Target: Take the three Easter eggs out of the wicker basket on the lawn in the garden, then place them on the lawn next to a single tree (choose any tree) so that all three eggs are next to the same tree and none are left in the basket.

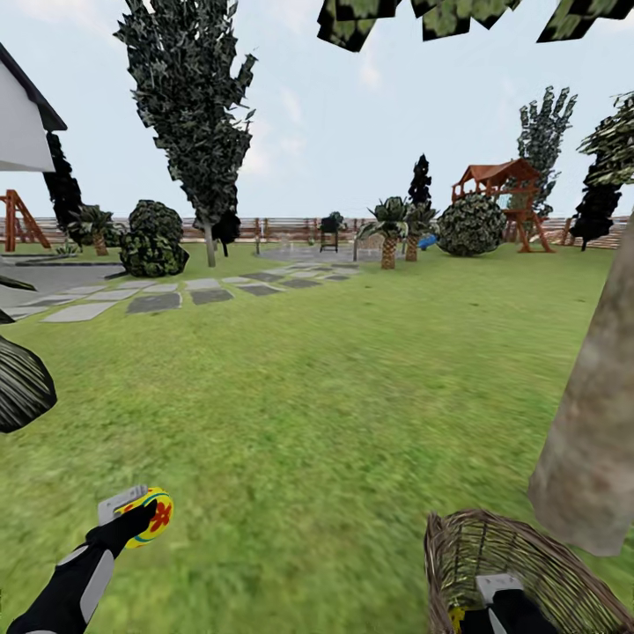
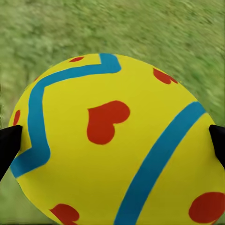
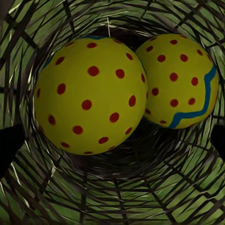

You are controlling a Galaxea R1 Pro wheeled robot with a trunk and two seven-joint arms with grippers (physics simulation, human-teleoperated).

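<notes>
Two eggs [image 3: 91, 96] inside wicker basket [image 3: 112, 197]

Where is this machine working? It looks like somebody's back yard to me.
Most likely a simulated home garden: a wide lawn, grey stone paving slabs, a wooden fence along the far edge, and a play tower near shrubs and trees. A corner of a white house also shows.

Ahead of you: grey stone paving slabs [image 1: 154, 302] cross the grass at left | white house [image 1: 22, 123] at far left edge | tall conifer [image 1: 189, 106] behind the slabs | round shrubs [image 1: 151, 238] beside it | small palms [image 1: 388, 227] mid-distance | wooden playset [image 1: 504, 198] at right | slat fence [image 1: 282, 229] along the back
</notes>
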